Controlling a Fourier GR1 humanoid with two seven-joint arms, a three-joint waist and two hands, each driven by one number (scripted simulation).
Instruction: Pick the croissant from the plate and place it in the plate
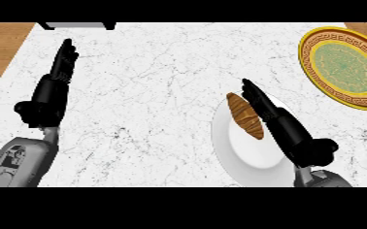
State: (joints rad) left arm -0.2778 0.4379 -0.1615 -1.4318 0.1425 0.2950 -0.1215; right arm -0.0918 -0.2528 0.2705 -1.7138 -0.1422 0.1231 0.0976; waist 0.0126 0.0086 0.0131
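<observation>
- Lying on the white plate (247, 150), the croissant (245, 116) sits on that plate's upper left part, its long axis running from upper left to lower right.
- The right hand (276, 121) is stretched over the same white plate, fingers straight and pressed together, pointing up and to the left; it has hold of nothing.
- The right hand's fingers (255, 97) run just beside the croissant's right edge, and whether they touch it cannot be told from the head view.
- The white plate rests on the marbled white surface (158, 97) near the lower right, partly hidden by the right hand and grey forearm.
- A second plate, the gold-rimmed plate (337, 65) with a green patterned centre, lies at the upper right of the surface, well apart from the croissant and cut by the view's right edge.
- The left hand (54, 89) shows at the left side over the surface, fingers straight and pointing up, open and holding nothing.
- A dark-edged object (75, 25) sits at the surface's far edge, upper left.
</observation>
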